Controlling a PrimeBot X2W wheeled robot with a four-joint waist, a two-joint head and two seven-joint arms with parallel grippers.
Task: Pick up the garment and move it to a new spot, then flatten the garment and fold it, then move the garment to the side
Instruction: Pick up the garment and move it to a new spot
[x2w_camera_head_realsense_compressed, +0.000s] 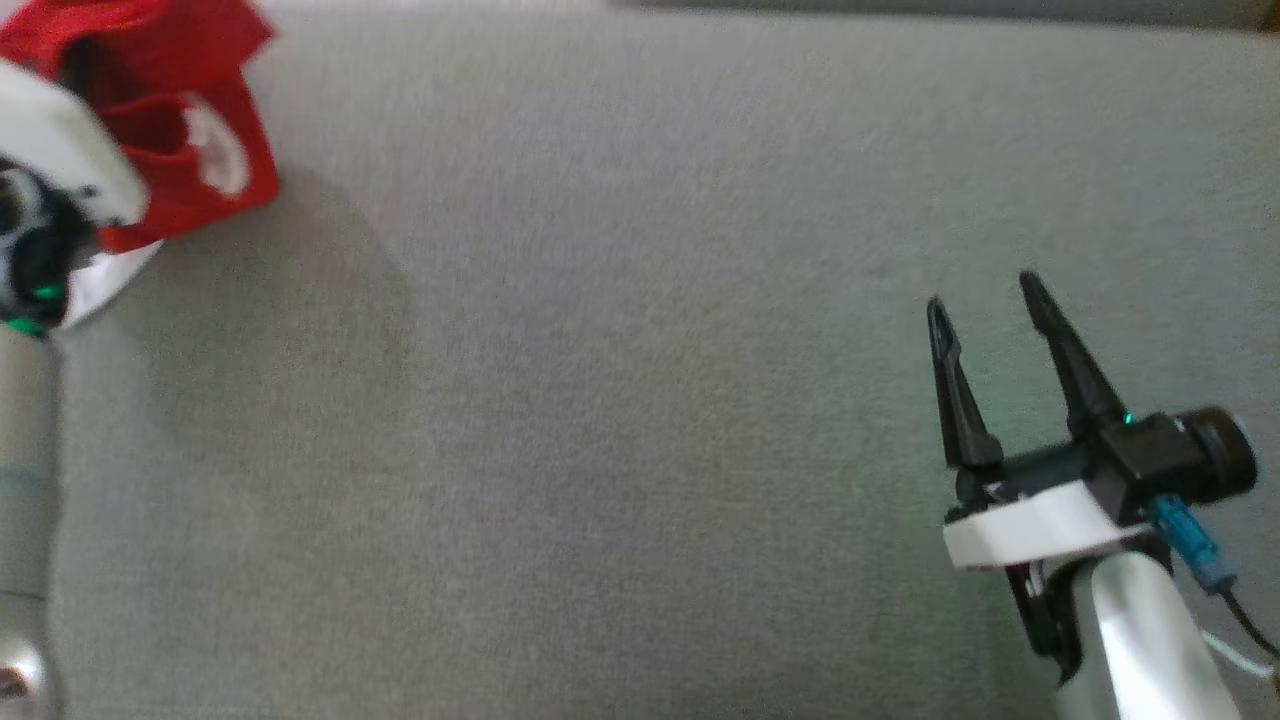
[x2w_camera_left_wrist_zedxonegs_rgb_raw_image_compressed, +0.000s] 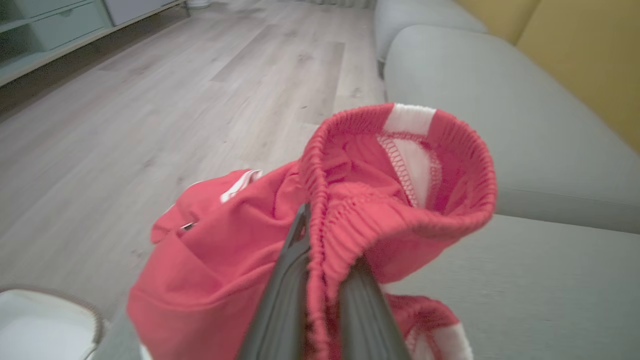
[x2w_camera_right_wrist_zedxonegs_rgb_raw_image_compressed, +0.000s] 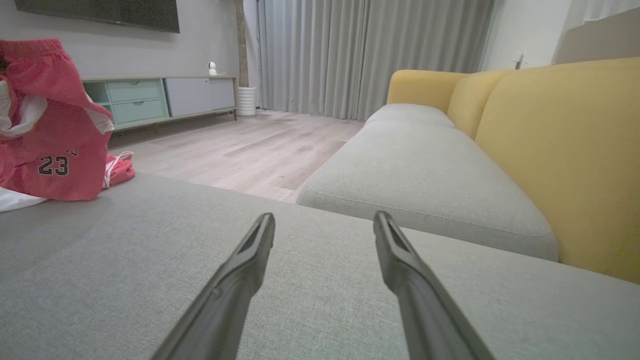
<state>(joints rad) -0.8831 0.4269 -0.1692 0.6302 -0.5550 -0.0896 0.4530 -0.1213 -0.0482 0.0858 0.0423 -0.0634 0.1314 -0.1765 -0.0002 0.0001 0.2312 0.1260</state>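
Observation:
The garment (x2w_camera_head_realsense_compressed: 170, 120) is a pair of red shorts with white trim, bunched at the far left of the grey cushion. In the left wrist view my left gripper (x2w_camera_left_wrist_zedxonegs_rgb_raw_image_compressed: 322, 235) is shut on the elastic waistband of the garment (x2w_camera_left_wrist_zedxonegs_rgb_raw_image_compressed: 390, 190), which is lifted and hangs around the fingers. From the right wrist the garment (x2w_camera_right_wrist_zedxonegs_rgb_raw_image_compressed: 47, 130) appears at the left with a "23" print, its lower part resting on the cushion. My right gripper (x2w_camera_head_realsense_compressed: 985, 295) stands open at the lower right, fingers (x2w_camera_right_wrist_zedxonegs_rgb_raw_image_compressed: 250, 255) apart just above the cushion, holding nothing.
The grey sofa seat (x2w_camera_head_realsense_compressed: 640, 400) spreads wide between the two arms. A second seat cushion (x2w_camera_right_wrist_zedxonegs_rgb_raw_image_compressed: 425, 170) and yellow backrest (x2w_camera_right_wrist_zedxonegs_rgb_raw_image_compressed: 560, 150) lie beyond. Wood floor (x2w_camera_left_wrist_zedxonegs_rgb_raw_image_compressed: 150, 100) and a low cabinet (x2w_camera_right_wrist_zedxonegs_rgb_raw_image_compressed: 160, 97) lie past the cushion's edge. A white object (x2w_camera_left_wrist_zedxonegs_rgb_raw_image_compressed: 40, 320) sits beside the garment.

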